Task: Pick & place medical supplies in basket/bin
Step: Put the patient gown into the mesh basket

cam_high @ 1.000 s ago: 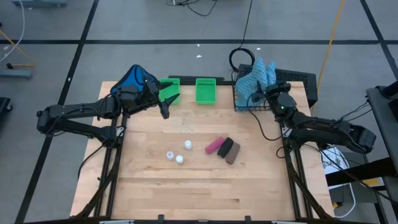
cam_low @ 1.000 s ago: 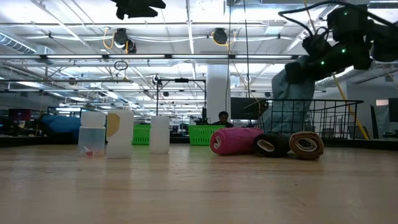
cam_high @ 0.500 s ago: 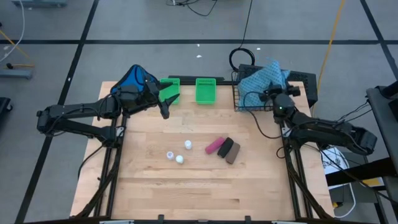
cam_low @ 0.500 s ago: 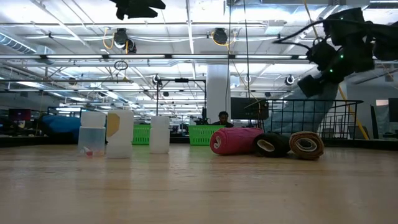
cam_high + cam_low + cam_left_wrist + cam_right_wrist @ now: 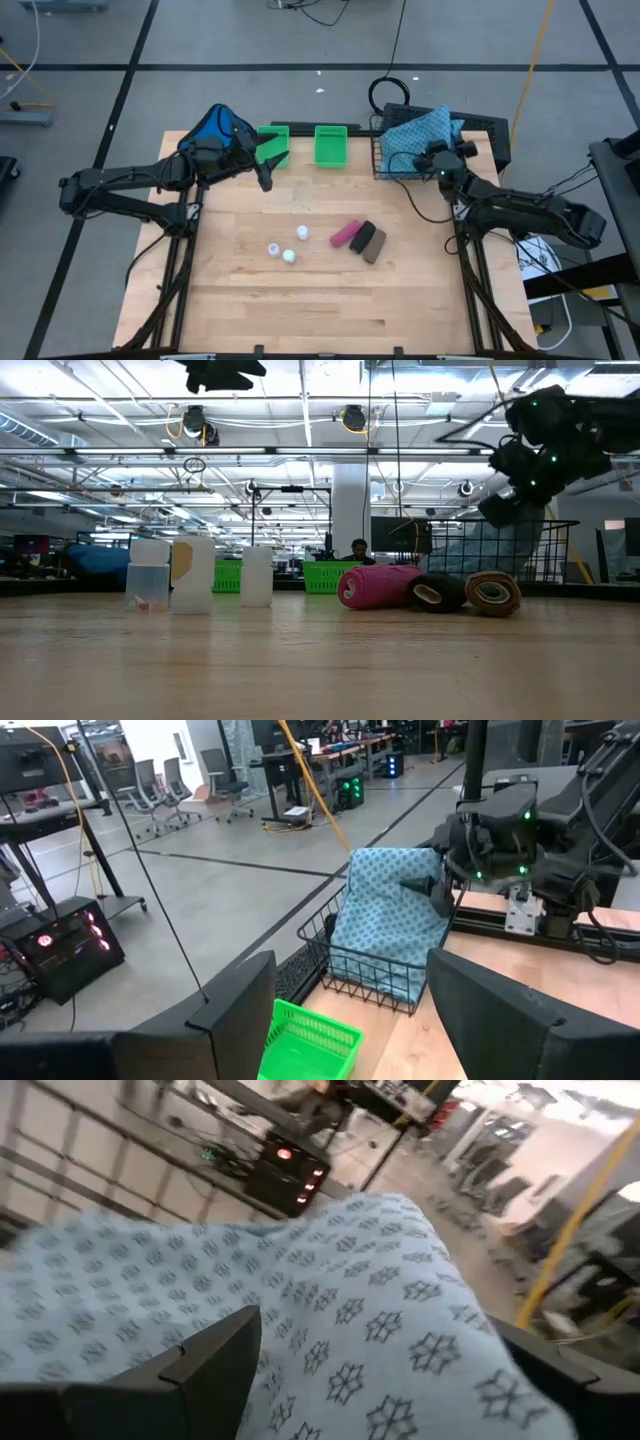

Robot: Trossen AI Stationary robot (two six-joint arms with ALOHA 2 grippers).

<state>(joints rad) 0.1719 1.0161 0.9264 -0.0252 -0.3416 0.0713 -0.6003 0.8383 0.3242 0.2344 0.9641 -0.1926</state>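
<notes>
Cloth (image 5: 415, 132) is seen draped in the basket (image 5: 382, 165) at upper right, released by the wide-open, empty right gripper (image 5: 428, 162).

patterned cloth (image 5: 420, 130) in basket (image 5: 383, 166), rolls (image 5: 359, 238) mid-table

Large open robotics lab or workshop hall.
Exposed white ceiling trusses with ducting (image 5: 300, 430), grey concrete floor marked with dark tape lines (image 5: 300, 66), rolling office chairs (image 5: 215, 768) at rows of desks, a black equipment rack with red indicator lights (image 5: 55, 945), pale wooden tabletop (image 5: 320, 280) on a black frame.
</notes>
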